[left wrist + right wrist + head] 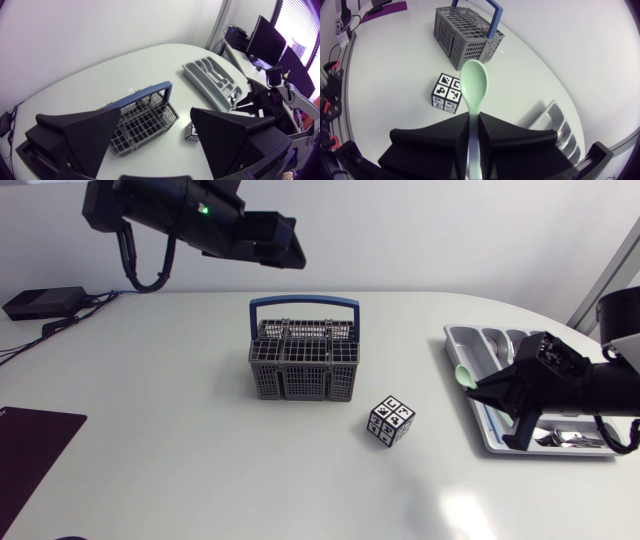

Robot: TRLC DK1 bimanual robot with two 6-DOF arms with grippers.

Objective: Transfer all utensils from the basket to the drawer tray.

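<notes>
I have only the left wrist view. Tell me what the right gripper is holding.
Observer: The right gripper is shut on a pale green spoon, with the bowl sticking out ahead of the fingers.
Operator: Give me its place against the drawer tray.
Observer: In the head view the spoon's bowl is at the drawer tray rim, on the side facing the basket. It is not yet laid in.
Operator: Report what the tray already holds.
Observer: Some metal cutlery lies in one end compartment. I cannot count the pieces.
</notes>
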